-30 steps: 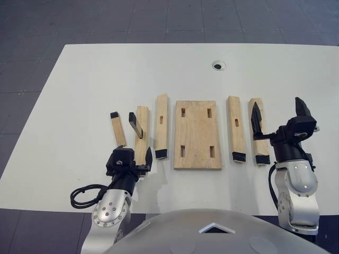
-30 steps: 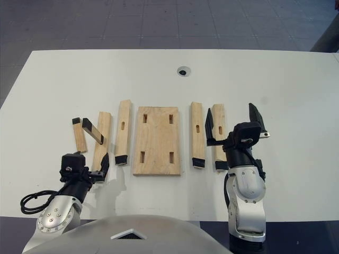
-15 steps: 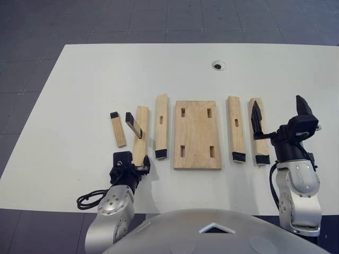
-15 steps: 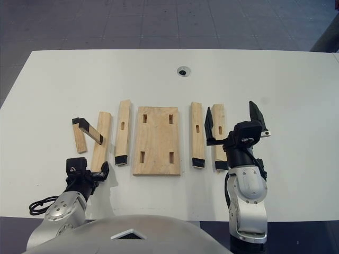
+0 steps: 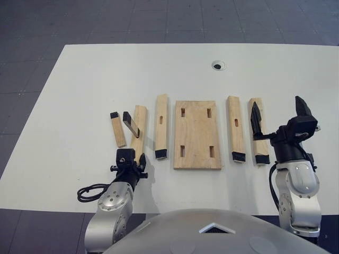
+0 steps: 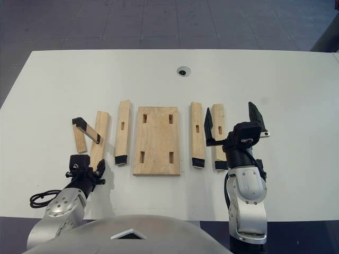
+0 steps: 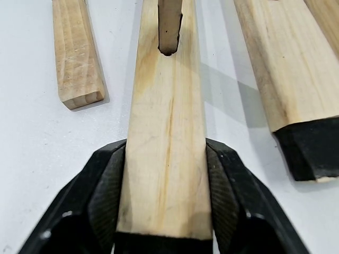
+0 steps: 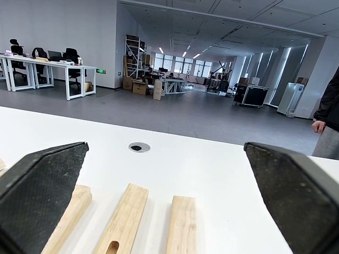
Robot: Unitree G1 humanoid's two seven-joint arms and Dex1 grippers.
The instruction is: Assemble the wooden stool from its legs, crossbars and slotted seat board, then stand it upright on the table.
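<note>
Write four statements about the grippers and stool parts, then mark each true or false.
1. The left gripper is shut on the near end of a leg. True.
2. The right gripper holds a piece of wood. False: it is open and holds nothing.
3. The seat board lies flat with four slots showing. True.
4. Every slot in the legs is free. False: a crossbar sticks tilted out of the slot in the gripped leg.

slotted seat board (image 5: 197, 134) flat, legs (image 5: 235, 127) either side, crossbar (image 5: 130, 123) tilted in leftmost leg (image 5: 139, 144)
</note>
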